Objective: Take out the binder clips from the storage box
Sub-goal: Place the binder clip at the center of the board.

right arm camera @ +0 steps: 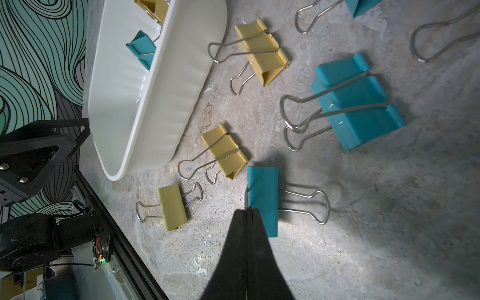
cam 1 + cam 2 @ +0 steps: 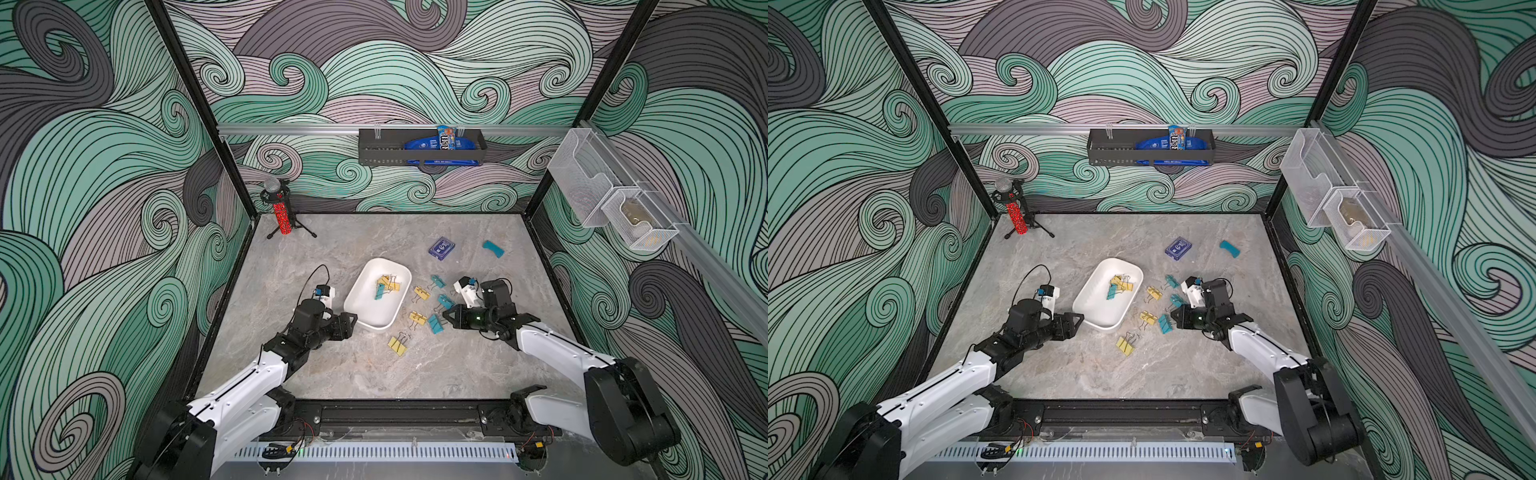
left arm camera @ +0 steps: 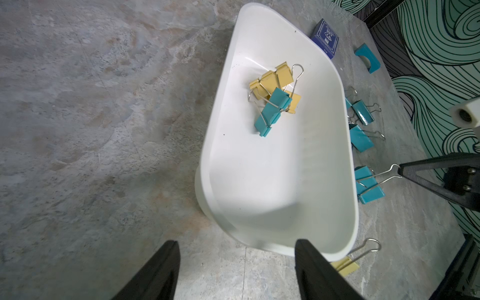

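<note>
Hovering empty, jaws apart, the left gripper [image 2: 352, 321] is placed at the near corner of the shallow white plastic storage box [image 2: 365, 309]. The right gripper [image 1: 246, 210] is closed against a teal wire-handled binder clip [image 1: 262, 200] on the grey table [image 1: 389, 220]; farther back, other binder clips [image 2: 386, 286] are piled in the box.

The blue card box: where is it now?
In both top views the card box lies back right on the table, between the white tray and the curved teal piece.

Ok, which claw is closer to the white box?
Left. The left claw is right at the white storage box's near end; the right claw is off to its side, with binder clips lying between.
</note>
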`<action>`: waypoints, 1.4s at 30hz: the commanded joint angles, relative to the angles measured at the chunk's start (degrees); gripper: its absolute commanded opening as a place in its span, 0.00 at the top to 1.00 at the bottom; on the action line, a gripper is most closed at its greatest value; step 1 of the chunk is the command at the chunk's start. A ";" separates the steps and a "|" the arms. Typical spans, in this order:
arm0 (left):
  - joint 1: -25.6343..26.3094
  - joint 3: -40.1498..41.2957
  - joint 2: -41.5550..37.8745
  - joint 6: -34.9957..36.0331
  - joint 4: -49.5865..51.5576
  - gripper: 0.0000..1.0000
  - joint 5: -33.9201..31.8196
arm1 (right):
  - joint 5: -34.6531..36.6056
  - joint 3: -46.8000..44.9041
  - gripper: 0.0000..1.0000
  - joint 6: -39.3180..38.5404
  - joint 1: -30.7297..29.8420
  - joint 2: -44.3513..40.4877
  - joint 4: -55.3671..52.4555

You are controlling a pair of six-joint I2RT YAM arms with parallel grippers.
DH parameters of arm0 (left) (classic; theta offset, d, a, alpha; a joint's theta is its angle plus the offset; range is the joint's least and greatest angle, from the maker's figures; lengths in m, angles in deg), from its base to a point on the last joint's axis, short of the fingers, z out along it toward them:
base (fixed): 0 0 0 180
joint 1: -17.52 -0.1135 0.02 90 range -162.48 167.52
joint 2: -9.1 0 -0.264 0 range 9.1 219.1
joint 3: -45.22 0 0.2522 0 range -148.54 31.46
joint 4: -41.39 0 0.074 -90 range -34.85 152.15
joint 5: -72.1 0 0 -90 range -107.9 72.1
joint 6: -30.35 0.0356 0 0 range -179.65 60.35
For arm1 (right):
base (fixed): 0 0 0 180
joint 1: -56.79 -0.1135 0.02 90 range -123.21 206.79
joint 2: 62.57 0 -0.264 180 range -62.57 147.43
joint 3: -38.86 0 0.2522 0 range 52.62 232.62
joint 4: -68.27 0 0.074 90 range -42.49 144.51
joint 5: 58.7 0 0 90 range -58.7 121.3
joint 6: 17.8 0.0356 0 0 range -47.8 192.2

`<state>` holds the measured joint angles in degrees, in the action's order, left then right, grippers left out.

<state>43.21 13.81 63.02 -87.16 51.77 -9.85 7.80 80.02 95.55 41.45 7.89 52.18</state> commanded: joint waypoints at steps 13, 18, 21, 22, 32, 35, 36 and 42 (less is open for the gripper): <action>0.24 -1.41 -0.14 0.88 1.52 0.27 -0.41 | 0.46 -0.64 0.65 0.02 0.81 -3.27 0.90; 0.28 -1.38 -0.88 0.90 1.89 0.27 -0.91 | 3.85 1.69 0.56 -0.40 0.92 -6.32 -1.00; 0.24 -1.18 -0.85 0.77 1.71 0.27 -0.88 | 5.35 3.19 0.55 -1.02 0.92 -6.90 -2.06; 0.25 -1.25 -0.78 0.72 1.71 0.27 -0.93 | 5.77 3.88 0.55 -1.43 0.84 -6.91 -2.57; 0.26 -1.33 -0.07 0.26 1.36 0.27 -0.76 | 8.26 13.17 0.56 -7.05 -4.86 -7.34 -4.46; 0.30 -1.42 0.14 0.08 1.57 0.27 -0.67 | 9.58 16.50 0.56 -9.26 -9.13 -3.95 -4.44; 0.25 -1.42 0.09 -0.03 1.60 0.27 -0.60 | 9.93 17.58 0.56 -10.05 -10.44 -2.63 -4.44; 0.31 -1.38 -0.16 -0.20 1.84 0.27 -0.74 | 11.97 24.80 0.55 -13.23 -17.03 7.76 -4.43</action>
<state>43.21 13.81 62.88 -87.20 52.62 -9.98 17.76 102.23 85.15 26.05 12.59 48.29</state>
